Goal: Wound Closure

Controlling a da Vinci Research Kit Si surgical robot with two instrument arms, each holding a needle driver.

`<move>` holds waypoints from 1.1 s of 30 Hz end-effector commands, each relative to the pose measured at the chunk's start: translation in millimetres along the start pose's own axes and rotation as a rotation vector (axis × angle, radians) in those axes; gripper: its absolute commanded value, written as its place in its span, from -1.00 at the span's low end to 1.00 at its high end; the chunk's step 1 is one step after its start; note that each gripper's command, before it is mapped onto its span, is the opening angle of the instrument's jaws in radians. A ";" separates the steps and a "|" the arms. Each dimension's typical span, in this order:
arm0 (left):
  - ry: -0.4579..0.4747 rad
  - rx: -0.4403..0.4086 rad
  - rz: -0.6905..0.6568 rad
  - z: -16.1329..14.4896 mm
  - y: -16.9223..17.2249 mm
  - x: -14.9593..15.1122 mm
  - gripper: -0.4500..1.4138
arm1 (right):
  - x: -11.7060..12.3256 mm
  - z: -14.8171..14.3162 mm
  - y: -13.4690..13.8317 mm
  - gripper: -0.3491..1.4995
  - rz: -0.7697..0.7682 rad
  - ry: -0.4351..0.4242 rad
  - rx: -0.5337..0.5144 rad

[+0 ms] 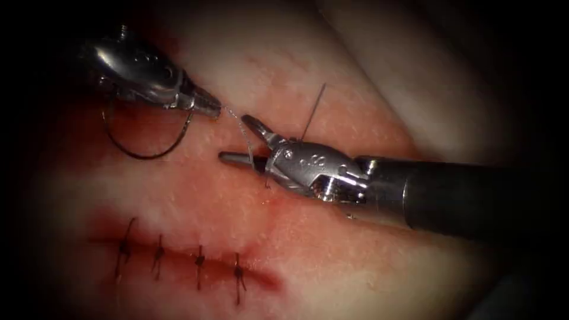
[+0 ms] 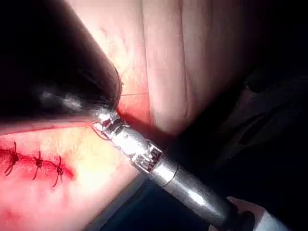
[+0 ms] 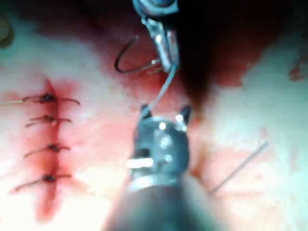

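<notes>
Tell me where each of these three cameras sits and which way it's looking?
Endoscope view: above and in front of the tissue; left gripper holds the curved needle; right gripper open around the thread.
Left wrist view: rides on the left arm, looking along its shaft; right gripper shows beyond it.
Right wrist view: rides on the right arm, looking over its open gripper at the left gripper.
Shared: the stitched cut.

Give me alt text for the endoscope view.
The left tool grips the dark curved needle, which arcs below its jaws. The right tool, jaws open, straddles the thread above the stitched cut.
</notes>
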 end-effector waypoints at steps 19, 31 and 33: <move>0.026 -0.062 0.008 4.0 -0.3 1.4 -0.89 | -1.3 1.8 -1.5 0.40 -0.019 0.004 0.067; 0.044 -0.113 0.033 9.6 -0.7 -1.4 -0.89 | -0.5 1.2 -1.3 0.33 0.006 0.076 0.070; 0.043 -0.112 0.039 10.2 -0.7 -1.5 -0.89 | -0.3 1.2 -1.2 0.33 0.026 0.107 0.060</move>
